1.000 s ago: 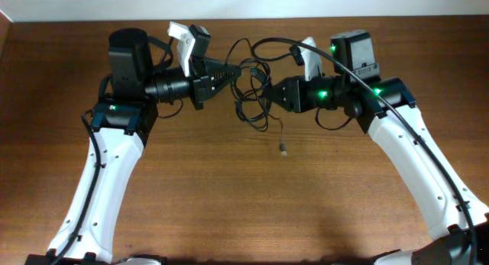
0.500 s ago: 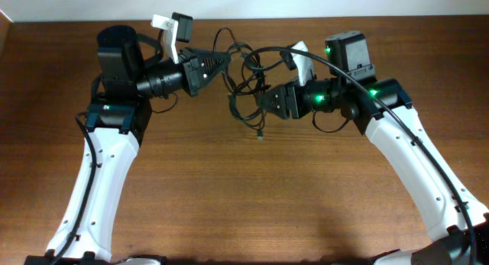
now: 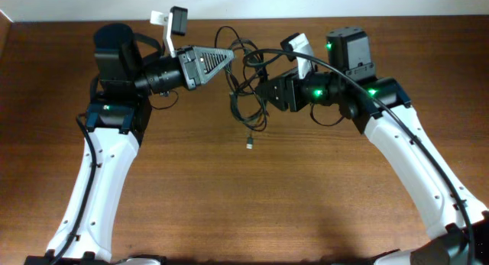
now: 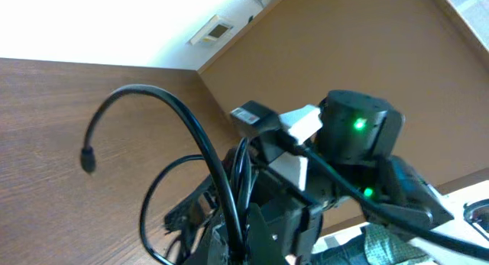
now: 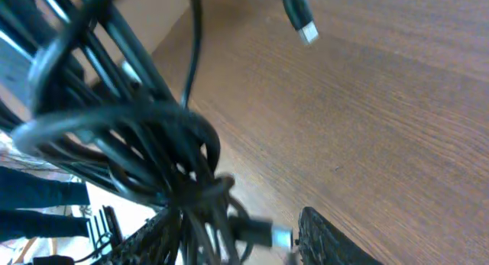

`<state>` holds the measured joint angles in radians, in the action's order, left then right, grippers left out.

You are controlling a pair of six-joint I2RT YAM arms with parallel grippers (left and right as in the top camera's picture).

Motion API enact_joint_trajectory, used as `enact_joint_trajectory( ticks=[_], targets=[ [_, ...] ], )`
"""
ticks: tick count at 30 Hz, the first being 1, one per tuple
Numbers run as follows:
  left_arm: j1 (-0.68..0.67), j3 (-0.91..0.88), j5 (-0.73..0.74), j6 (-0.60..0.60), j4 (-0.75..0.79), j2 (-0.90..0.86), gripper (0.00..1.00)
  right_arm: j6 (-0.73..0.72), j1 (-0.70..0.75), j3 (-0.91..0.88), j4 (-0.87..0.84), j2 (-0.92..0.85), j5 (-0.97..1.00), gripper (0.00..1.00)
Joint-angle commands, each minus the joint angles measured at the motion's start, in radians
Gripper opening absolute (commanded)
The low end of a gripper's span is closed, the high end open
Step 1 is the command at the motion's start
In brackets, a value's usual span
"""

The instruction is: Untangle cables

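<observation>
The left gripper [image 3: 228,57] is pinched tight on the cables [image 3: 243,105], which hang bunched near the table's [image 3: 252,211] far edge (one plug [image 3: 250,145] dangles lower). The right gripper [image 3: 261,89] is spread around them, with wide bare wood in front.

Lab-like robot station: wood-grain table [image 3: 252,211], plain white wall [image 3: 344,1].

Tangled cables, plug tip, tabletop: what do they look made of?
The cables: black rubbery or plastic jacket with a slight sheen, bending in loose loops. The plug tip: silvery, probably a metal shell, on a black molded body. The tabletop: brown wood grain with a satin finish; solid wood, veneer or laminate, can't tell.
</observation>
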<state>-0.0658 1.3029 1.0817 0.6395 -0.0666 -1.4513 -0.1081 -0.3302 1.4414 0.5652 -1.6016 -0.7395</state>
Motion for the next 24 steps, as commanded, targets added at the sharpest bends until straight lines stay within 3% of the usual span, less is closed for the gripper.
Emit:
enact_joint_trajectory(
  ticks=[1,4,6,13,16,19,21,24],
  targets=[
    [0.003,0.002,0.030,0.061,0.021,0.006,0.00,0.029,-0.012,0.016,-0.041,-0.027,-0.107,0.45],
    [0.003,0.002,0.045,0.072,0.021,0.006,0.00,0.086,-0.021,0.016,-0.101,-0.027,-0.163,0.14],
    [0.003,0.002,0.046,0.072,0.021,0.006,0.00,0.139,-0.024,0.016,-0.101,-0.027,-0.200,0.04],
    [0.003,0.002,-0.018,0.070,0.020,0.006,0.00,0.187,-0.023,0.016,-0.024,-0.026,-0.250,0.04],
    [0.003,0.002,-0.207,0.067,-0.034,0.006,0.02,0.206,-0.023,0.016,0.056,-0.026,-0.325,0.04],
    [0.003,0.002,-0.473,0.068,-0.180,0.006,0.10,0.270,-0.023,0.016,0.112,-0.026,-0.484,0.04],
    [0.002,0.002,-0.644,0.068,-0.303,0.003,0.23,0.269,-0.023,0.016,0.130,-0.026,-0.509,0.04],
    [0.002,0.002,-0.667,0.067,-0.373,-0.006,0.75,0.270,-0.023,0.016,0.134,-0.026,-0.505,0.04]
  ],
)
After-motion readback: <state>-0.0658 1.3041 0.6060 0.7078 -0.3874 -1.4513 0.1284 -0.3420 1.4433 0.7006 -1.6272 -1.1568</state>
